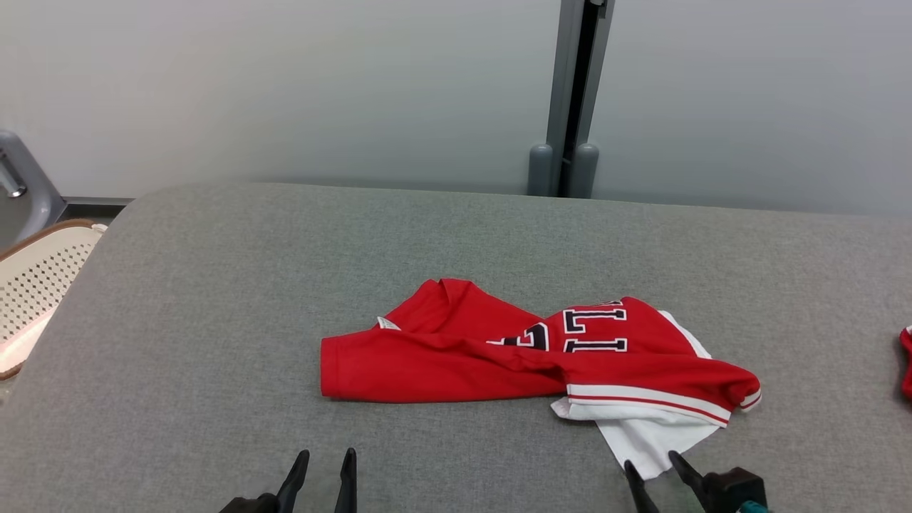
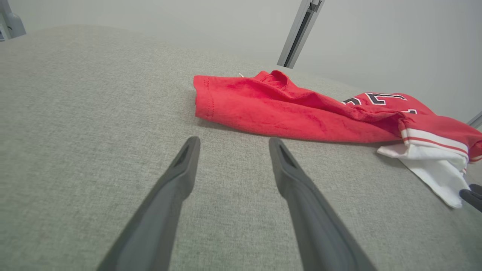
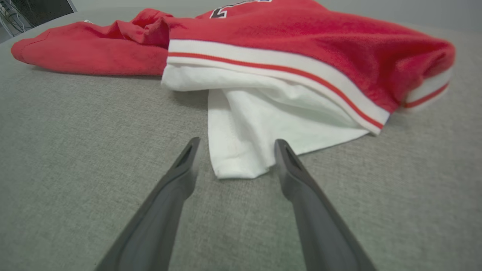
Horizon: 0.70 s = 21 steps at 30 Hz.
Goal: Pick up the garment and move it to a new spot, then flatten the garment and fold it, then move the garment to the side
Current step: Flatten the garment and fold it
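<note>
A red garment (image 1: 456,356) with white trim and dark lettering lies crumpled in the middle of the grey padded table (image 1: 214,299). A white flap of it sticks out toward me at the lower right. My right gripper (image 1: 650,467) is open at the tip of that white flap; in the right wrist view (image 3: 234,146) the flap's corner lies between the spread fingers, not pinched. My left gripper (image 1: 324,459) is open near the front edge, short of the garment's red left end (image 2: 241,109), with bare table between its fingers (image 2: 233,143).
A perforated cream basket (image 1: 35,285) stands off the table's left edge. A bit of another red item (image 1: 906,360) shows at the right edge. A grey post (image 1: 570,100) rises along the wall behind the table.
</note>
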Motion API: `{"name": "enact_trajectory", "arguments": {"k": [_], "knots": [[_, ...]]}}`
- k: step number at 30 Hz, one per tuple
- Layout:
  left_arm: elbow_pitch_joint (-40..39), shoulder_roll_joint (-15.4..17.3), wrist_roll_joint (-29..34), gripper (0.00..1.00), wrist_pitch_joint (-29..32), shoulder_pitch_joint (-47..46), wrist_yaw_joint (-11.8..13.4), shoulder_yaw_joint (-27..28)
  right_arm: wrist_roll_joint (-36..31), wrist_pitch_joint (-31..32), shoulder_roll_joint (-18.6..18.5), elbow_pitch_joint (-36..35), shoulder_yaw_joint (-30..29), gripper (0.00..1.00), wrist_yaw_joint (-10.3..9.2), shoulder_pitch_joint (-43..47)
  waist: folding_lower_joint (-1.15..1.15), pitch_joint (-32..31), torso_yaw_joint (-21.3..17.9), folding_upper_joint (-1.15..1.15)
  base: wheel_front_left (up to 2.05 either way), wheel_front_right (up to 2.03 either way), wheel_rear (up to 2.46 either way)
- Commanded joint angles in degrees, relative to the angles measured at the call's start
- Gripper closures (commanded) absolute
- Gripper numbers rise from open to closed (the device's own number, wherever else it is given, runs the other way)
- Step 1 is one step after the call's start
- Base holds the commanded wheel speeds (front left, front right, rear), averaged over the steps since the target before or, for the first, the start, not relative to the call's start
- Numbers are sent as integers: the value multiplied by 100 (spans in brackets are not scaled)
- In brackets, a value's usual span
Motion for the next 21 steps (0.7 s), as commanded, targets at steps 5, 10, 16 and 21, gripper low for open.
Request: {"name": "enact_trajectory", "arguments": {"k": [5, 10, 16, 21], "knots": [[17, -2, 75, 0, -26, 70, -7, -20, 194, -1, 36, 307, -378, 0, 0, -222, 0, 15, 119, 0, 0, 0, 0], [44, -3, 98, 0, -26, 106, -9, 11, 324, -2, 38, 577, -541, 0, 0, -230, 0, 12, 179, 0, 0, 0, 0], [65, -2, 111, 0, -26, 102, -11, 12, 494, 13, 46, 1030, -352, 30, 1, -312, 0, 38, 176, 0, 0, 0, 0], [63, -1, 97, 0, -26, 8, -12, -2, 659, 24, 64, 1132, -191, 100, 2, -397, 0, 69, 138, 0, 0, 0, 0]]}}
